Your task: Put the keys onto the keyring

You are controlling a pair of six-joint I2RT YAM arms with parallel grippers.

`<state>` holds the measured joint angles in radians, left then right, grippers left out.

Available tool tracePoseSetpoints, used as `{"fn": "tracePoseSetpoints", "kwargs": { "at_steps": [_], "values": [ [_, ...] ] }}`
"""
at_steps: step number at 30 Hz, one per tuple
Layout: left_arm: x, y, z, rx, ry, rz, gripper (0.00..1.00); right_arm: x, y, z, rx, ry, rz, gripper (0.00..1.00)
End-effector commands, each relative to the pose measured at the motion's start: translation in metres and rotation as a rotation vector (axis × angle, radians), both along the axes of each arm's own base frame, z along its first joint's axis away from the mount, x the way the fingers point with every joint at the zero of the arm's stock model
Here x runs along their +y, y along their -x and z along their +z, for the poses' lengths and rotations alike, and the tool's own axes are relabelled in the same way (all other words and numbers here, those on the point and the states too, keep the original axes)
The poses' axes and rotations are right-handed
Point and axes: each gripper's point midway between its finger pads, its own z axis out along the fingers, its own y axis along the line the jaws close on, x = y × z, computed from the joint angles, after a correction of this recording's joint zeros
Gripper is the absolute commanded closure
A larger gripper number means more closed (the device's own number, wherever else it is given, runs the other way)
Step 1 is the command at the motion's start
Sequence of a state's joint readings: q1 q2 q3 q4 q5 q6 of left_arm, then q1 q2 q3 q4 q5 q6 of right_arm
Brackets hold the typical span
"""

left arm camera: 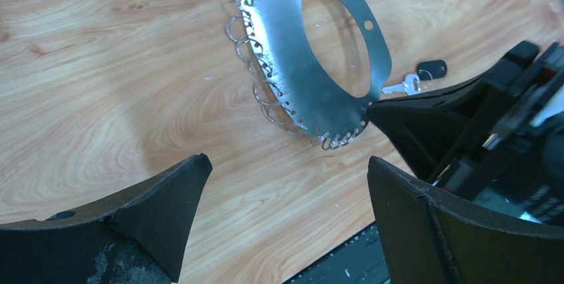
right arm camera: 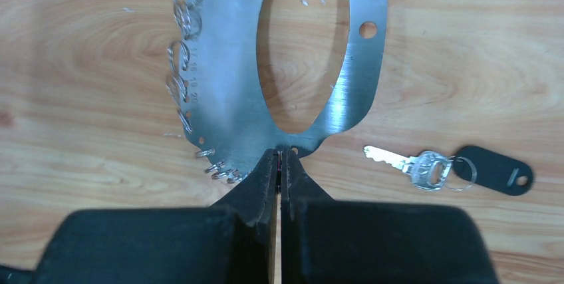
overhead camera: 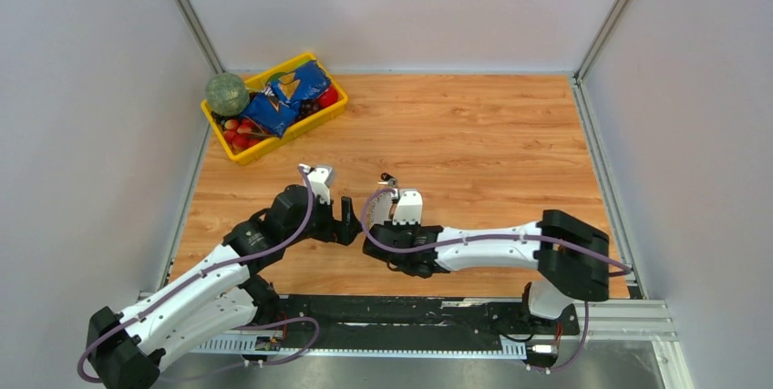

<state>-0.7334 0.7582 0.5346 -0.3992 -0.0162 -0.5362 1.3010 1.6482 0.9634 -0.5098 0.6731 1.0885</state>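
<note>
The keyring (right arm camera: 226, 84) is a flat silvery oval plate with a large hole and small split rings along its left edge. It is held tilted above the wooden table. My right gripper (right arm camera: 280, 154) is shut on its near end. One silver key (right arm camera: 406, 162) with a black plastic tag (right arm camera: 492, 169) lies on the table just behind the gripper. The left wrist view shows the keyring (left arm camera: 292, 78), the key (left arm camera: 402, 86) and the right gripper's fingers (left arm camera: 406, 118). My left gripper (left arm camera: 286, 164) is open and empty, just short of the keyring. From above, both grippers meet near the keyring (overhead camera: 379, 209).
A yellow bin (overhead camera: 339, 108) with blue snack bags, red fruit and a green ball (overhead camera: 226, 94) stands at the back left. Grey walls enclose the table on three sides. A black rail (overhead camera: 410, 312) runs along the near edge.
</note>
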Motion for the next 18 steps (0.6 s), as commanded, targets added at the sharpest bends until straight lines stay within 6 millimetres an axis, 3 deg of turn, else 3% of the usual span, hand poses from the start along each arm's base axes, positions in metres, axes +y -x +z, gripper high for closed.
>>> {"fn": "tracePoseSetpoints", "kwargs": {
  "at_steps": [1, 7, 18],
  "values": [
    [-0.016, 0.005, 0.032, -0.054, 0.102, -0.074, 0.00, 0.000, -0.005, 0.052, -0.137, -0.085, 0.072, 1.00],
    [-0.018, 0.009, 0.077, -0.115, 0.183, -0.085, 0.00, -0.001, 0.003, 0.087, -0.207, -0.120, 0.207, 1.00],
    [-0.031, 0.014, 0.123, -0.190, 0.279, -0.166, 0.00, -0.004, 0.024, 0.156, -0.330, -0.164, 0.452, 1.00]
  ]
}}
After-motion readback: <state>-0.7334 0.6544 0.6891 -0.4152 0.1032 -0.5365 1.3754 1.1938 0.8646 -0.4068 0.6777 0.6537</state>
